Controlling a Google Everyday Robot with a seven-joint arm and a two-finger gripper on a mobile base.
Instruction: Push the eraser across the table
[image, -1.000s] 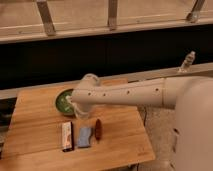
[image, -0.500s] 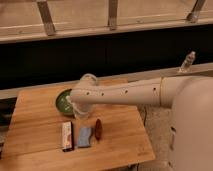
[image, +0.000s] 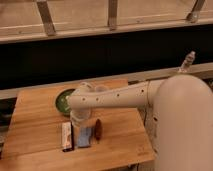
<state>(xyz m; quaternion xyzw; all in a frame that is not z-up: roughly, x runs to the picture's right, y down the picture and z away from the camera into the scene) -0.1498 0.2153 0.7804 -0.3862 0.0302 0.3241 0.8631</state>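
The eraser (image: 66, 136), a long narrow whitish and reddish-brown block with a black edge, lies on the wooden table (image: 35, 117) near its front edge. My arm reaches in from the right. My gripper (image: 78, 121) points down just behind the eraser and the blue-grey pad, close to the eraser's far right end. I cannot tell whether it touches either one.
A blue-grey pad (image: 84, 136) lies right of the eraser, and a small dark red oblong thing (image: 98, 128) lies right of the pad. A green bowl (image: 63, 100) stands behind the gripper. My white body (image: 185, 125) fills the right side, and a dark counter runs behind the table.
The arm has shifted only slightly. The eraser, pad and red thing lie where they were.
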